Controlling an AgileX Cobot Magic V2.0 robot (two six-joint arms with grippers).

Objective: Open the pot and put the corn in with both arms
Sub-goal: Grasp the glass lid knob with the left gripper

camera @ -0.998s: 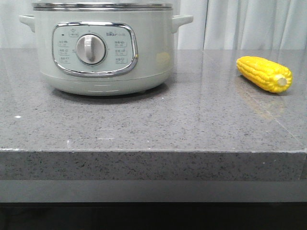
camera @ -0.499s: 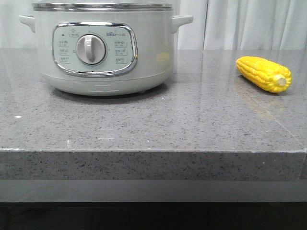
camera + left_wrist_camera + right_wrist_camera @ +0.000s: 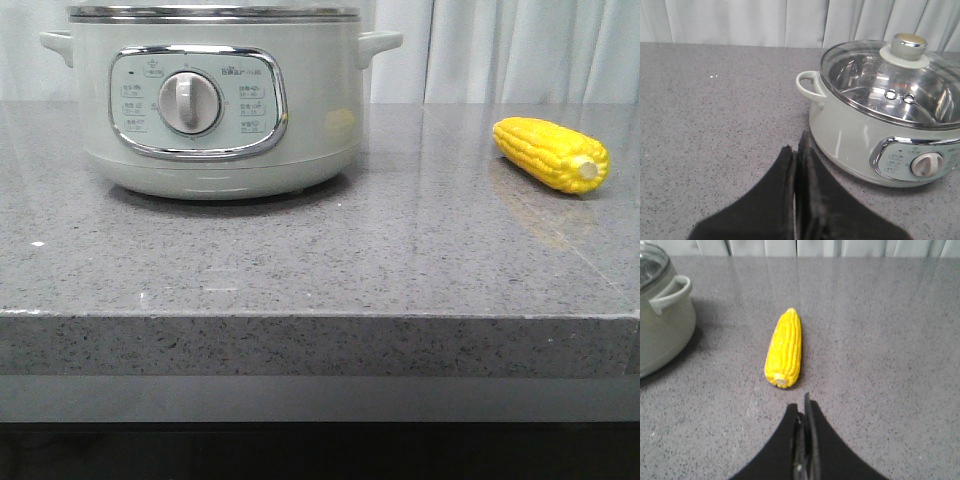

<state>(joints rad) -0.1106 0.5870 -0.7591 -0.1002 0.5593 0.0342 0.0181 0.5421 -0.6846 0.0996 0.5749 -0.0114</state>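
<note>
Here the grey stone table (image 3: 300,260) carries everything, and the biggest thing on it is the pot (image 3: 215,100), which sits toward the robot's left with its dial facing forward. Its glass lid (image 3: 895,82) is on, with the knob (image 3: 904,47) upright in the middle, so opening is not yet done. The corn (image 3: 552,153) lies flat on the table well apart from the pot, on the right side, its pale stub end pointing toward the robot; that puts it within the right arm's reach and leaves the lid for the left. The left gripper (image 3: 795,160) hangs well back from the pot with its fingers pressed together and empty. The right gripper (image 3: 804,412) is still well away from the corn, also closed tight on nothing.
</note>
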